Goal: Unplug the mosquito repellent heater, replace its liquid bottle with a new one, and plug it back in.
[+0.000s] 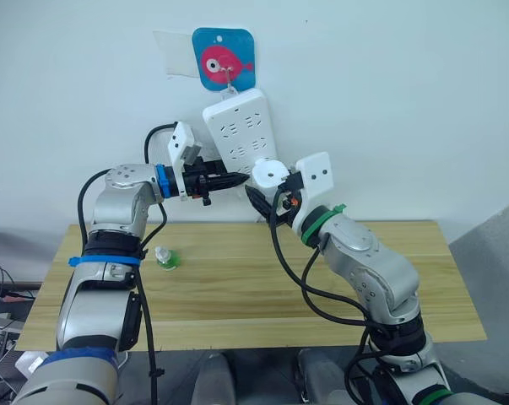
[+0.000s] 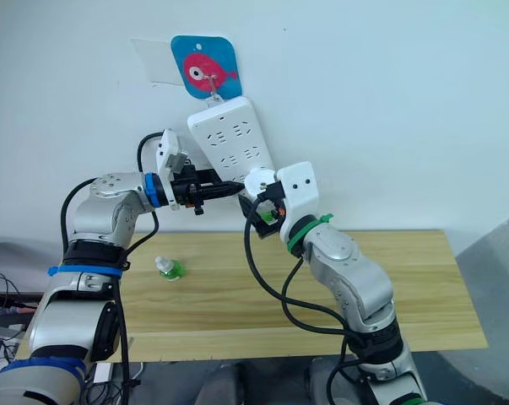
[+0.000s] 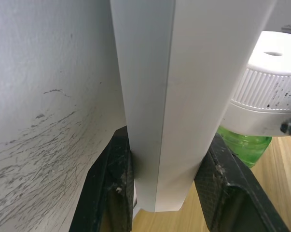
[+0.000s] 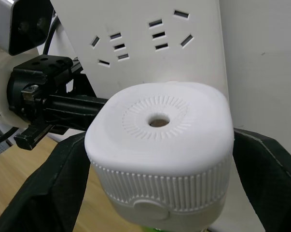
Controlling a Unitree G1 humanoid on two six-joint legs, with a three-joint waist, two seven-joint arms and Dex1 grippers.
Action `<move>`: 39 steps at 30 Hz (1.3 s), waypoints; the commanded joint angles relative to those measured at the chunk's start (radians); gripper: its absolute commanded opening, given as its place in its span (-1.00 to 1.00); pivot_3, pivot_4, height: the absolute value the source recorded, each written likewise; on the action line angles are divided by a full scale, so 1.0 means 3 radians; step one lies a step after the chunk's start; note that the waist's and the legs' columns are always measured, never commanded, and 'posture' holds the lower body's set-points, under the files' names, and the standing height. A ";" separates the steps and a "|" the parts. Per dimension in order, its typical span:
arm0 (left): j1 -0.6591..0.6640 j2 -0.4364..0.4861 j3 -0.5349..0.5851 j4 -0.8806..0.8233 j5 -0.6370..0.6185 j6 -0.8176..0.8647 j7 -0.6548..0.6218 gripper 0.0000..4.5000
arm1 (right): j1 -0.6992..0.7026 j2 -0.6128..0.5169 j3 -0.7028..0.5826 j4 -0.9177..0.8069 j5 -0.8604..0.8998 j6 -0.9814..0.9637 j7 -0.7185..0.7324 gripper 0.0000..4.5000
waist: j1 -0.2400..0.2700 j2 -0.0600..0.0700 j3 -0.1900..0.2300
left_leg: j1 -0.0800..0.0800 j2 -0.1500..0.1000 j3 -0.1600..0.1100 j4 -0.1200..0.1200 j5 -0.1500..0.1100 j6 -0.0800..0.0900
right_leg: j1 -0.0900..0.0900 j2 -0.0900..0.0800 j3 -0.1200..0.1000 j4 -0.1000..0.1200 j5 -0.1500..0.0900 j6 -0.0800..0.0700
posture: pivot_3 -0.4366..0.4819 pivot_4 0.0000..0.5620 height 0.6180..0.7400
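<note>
The white mosquito repellent heater [image 1: 269, 173] sits against the lower end of the white power strip [image 1: 237, 131] hanging on the wall. My right gripper [image 1: 262, 192] is closing on the heater, its black fingers [image 4: 44, 193] on both sides of the ribbed body [image 4: 159, 140]. The prongs are hidden, so I cannot tell whether they are in a socket. Its liquid bottle [image 3: 244, 145] shows green under the heater [image 3: 268, 82]. My left gripper [image 1: 233, 180] is shut on the strip's lower end, fingers [image 3: 114, 183] on its front and back. The new one [image 1: 165, 257], green with a pale top, stands on the table's left side.
The wooden table [image 1: 322, 278] stands against the white wall. The strip hangs tilted from a blue fish hook [image 1: 224, 59]. Black cables loop from both arms over the table.
</note>
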 commanded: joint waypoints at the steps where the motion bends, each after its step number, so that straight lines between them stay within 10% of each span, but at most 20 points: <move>1: 0.0037 0.0004 0.0062 -0.0074 -0.0035 0.0002 0.0062 -0.42 | -0.0068 0.0045 0.0017 -0.0042 -0.0070 -0.0127 0.0009 0.44 | -0.0002 0.0000 0.0000 | 0.0000 0.0000 0.0000 0.0000 0.0000 0.0000 | 0.0000 0.0000 0.0000 0.0000 0.0000 0.0000 | -0.23 -0.20 1.00; 23: -0.0070 0.0031 0.0066 0.0368 0.0190 -0.0340 0.0468 -0.42 | 0.0283 -0.0314 -0.0277 -0.0841 0.0175 0.0380 0.0199 0.34 | 0.0016 -0.0001 0.0005 | 0.0004 -0.0001 -0.0004 0.0001 0.0008 0.0005 | 0.0003 -0.0001 -0.0004 0.0010 0.0005 0.0003 | -0.28 -0.17 1.00; 32: 0.0481 0.0266 0.0151 -0.0176 0.0047 -0.0028 0.0424 0.93 | 0.0449 -0.0300 -0.0851 -0.0801 0.0447 0.0354 0.0269 0.34 | -0.0034 -0.0001 0.0024 | 0.0002 0.0001 -0.0004 -0.0002 0.0012 0.0005 | 0.0000 -0.0001 -0.0004 0.0008 0.0011 0.0001 | -0.30 -0.15 1.00; 39: 0.1805 0.0520 0.0284 -0.1608 -0.0140 0.0322 0.0499 0.98 | 0.0458 0.0045 -0.1688 -0.0462 0.1012 0.0560 0.0033 0.34 | -0.0082 0.0004 0.0042 | -0.0018 0.0006 0.0001 -0.0017 0.0017 -0.0009 | -0.0026 -0.0001 0.0000 -0.0001 0.0007 -0.0002 | -0.33 -0.16 1.00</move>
